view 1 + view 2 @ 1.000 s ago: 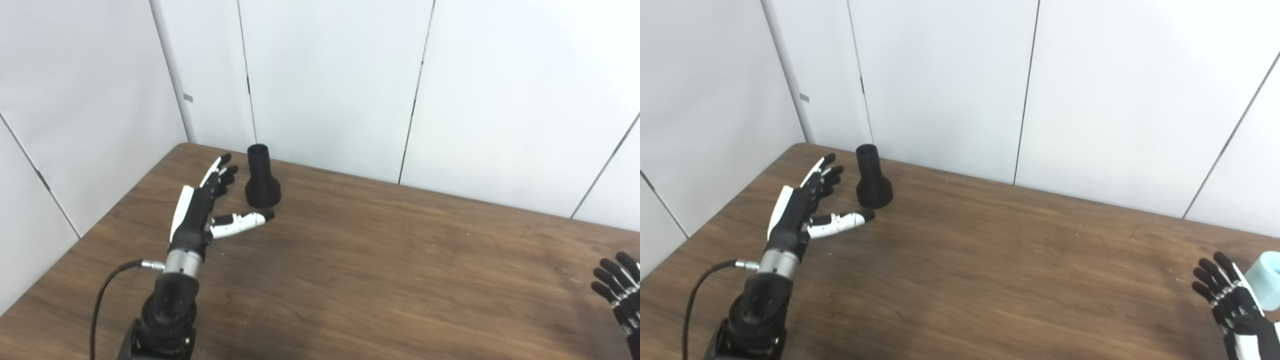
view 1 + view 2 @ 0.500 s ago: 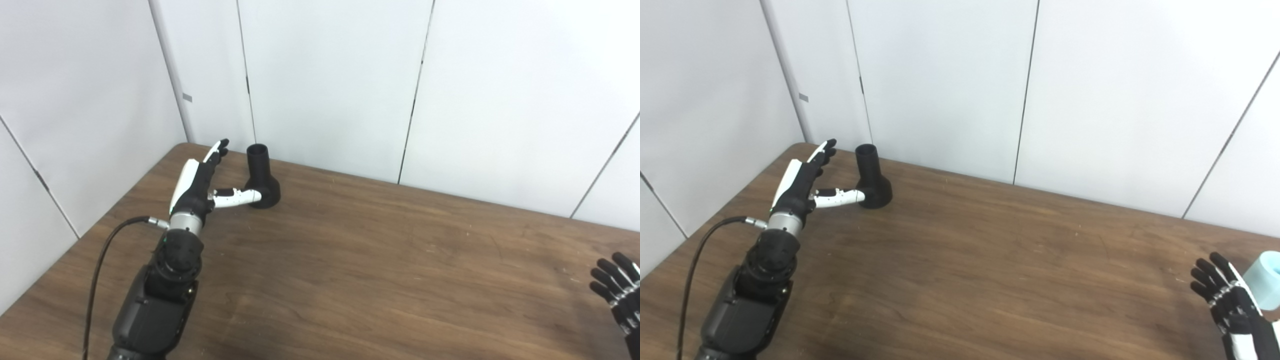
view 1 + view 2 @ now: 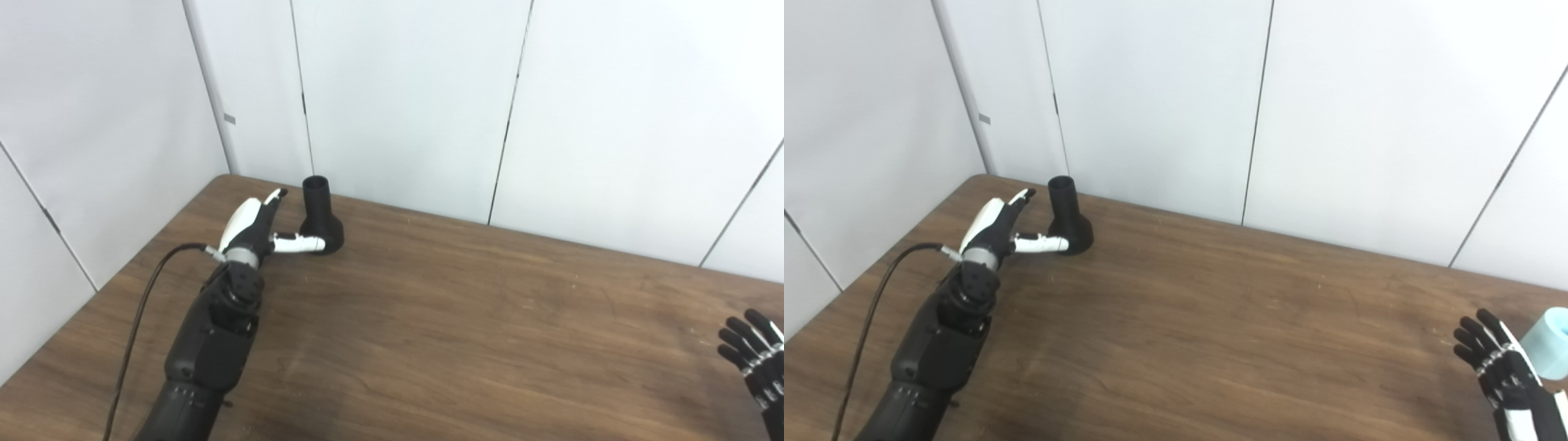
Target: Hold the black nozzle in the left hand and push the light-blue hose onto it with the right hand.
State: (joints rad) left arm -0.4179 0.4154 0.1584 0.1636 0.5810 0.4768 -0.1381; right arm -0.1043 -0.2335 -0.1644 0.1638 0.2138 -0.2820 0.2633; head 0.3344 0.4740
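Left hand, open, thumb at the flared base of the upright black nozzle, table's 10 o'clock corner. Likely rigid, light, tippable: grasp its neck. Right hand, open, beside the light-blue hose at 4 o'clock.

Left arm stretched far forward, left hand open, fingers straight, thumb spread sideways. Right hand low at the right edge, open too, palm turned toward me, fingers spread upward.
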